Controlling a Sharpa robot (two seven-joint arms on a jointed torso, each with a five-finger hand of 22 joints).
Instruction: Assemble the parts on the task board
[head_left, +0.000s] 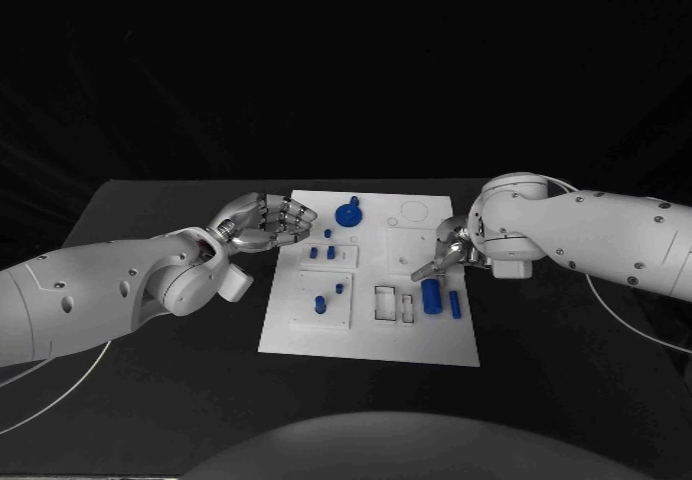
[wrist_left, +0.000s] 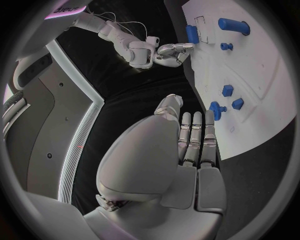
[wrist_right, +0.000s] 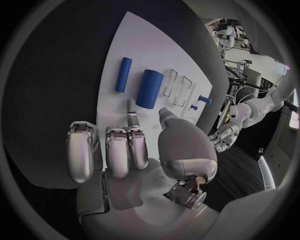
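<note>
The right hand (head_left: 450, 252) hangs over the right side of the white board (head_left: 375, 335), fingers curled inward with nothing in them; one fingertip (wrist_right: 132, 116) points down at the board surface just short of the thick blue cylinder (head_left: 431, 293). A thinner blue rod (head_left: 456, 304) lies just beside that cylinder, toward the board's right edge, and both lie flat and parallel. On the cylinder's other side are two empty rectangular slots (head_left: 385, 304).

The left hand (head_left: 267, 222) sits at the board's left edge, fingers held out and only slightly bent and gripping nothing. Near it, a round blue knob (head_left: 348, 213) stands at the far part of the board, with small blue pegs (head_left: 327, 252) upright on the left half. The board rests in the middle of the black worktop (head_left: 173, 380).
</note>
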